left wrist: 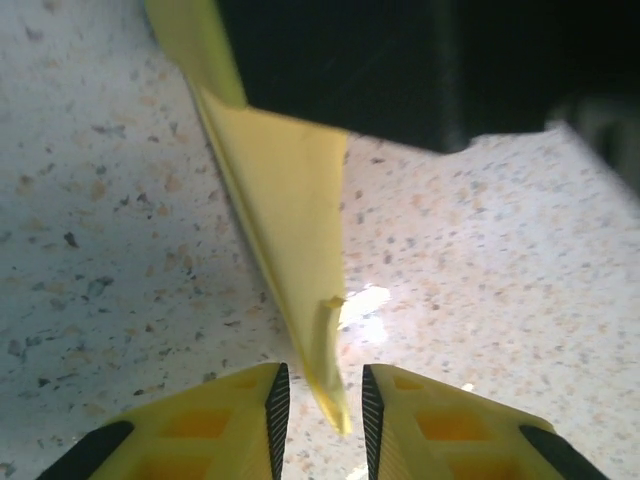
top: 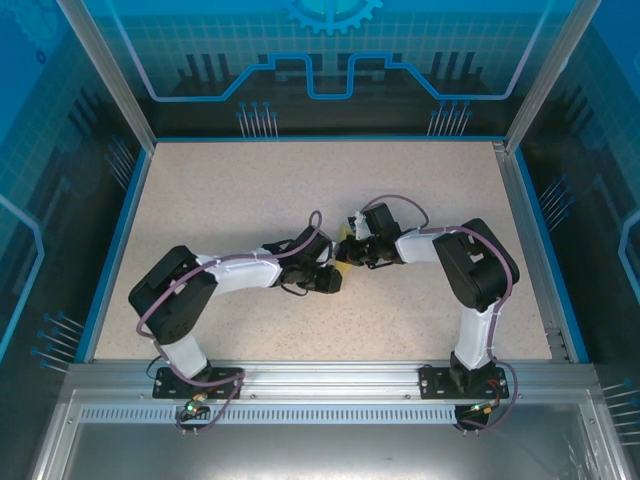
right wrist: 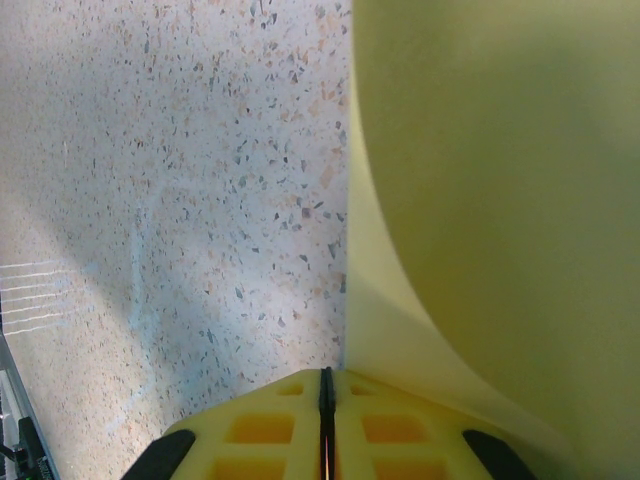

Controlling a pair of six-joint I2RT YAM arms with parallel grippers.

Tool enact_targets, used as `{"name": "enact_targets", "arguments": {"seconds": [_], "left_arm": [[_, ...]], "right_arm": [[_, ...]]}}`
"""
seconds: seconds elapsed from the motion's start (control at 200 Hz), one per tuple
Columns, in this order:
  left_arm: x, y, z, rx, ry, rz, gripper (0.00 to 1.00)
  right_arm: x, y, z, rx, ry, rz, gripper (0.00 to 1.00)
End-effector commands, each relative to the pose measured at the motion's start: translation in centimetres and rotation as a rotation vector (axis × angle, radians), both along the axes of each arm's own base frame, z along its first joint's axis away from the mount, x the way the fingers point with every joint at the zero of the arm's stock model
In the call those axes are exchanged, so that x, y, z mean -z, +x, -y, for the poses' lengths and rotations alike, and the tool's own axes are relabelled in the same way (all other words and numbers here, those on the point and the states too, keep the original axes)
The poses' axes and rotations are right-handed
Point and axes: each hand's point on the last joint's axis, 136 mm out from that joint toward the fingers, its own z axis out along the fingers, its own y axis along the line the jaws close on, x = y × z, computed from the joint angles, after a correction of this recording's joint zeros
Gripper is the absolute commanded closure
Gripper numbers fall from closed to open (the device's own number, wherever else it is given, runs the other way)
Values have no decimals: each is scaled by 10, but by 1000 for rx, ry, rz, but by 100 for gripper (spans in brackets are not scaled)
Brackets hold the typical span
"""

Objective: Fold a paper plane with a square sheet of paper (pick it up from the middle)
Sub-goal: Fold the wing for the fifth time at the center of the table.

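Meeting at the tabletop (top: 250,190) centre, both arms flank the folded yellow paper (top: 346,238). Left wrist: left claw (left wrist: 320,410) slightly spread, paper's tip between its fingers (left wrist: 277,405), placed to grip. Right wrist: right claw (right wrist: 325,420) pressed together, pinching the paper to steady it.

Closed right fingers (right wrist: 270,432) seemingly pinch the curved yellow paper (right wrist: 500,200).

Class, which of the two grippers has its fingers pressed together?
The right gripper: its fingers meet with no gap, clamped on the paper. The left gripper has its fingers apart, the paper's tip between them.
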Motion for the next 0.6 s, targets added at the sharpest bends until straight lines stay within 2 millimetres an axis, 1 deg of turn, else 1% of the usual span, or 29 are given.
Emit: {"name": "enact_targets", "arguments": {"seconds": [0.0, 0.175, 0.255, 0.385, 0.595], "left_arm": [[-24, 9, 10, -9, -63, 34, 73], [-15, 11, 21, 8, -103, 15, 85], [-9, 13, 24, 10, -112, 9, 88], [-1, 14, 26, 14, -113, 2, 90], [13, 13, 23, 15, -98, -21, 90]], "right_arm": [[25, -20, 5, -10, -55, -72, 90], [25, -20, 4, -14, -50, -71, 91], [25, -21, 4, -15, -48, -73, 91], [24, -20, 5, -12, -48, -72, 92], [23, -20, 6, -12, -48, -69, 92]]}}
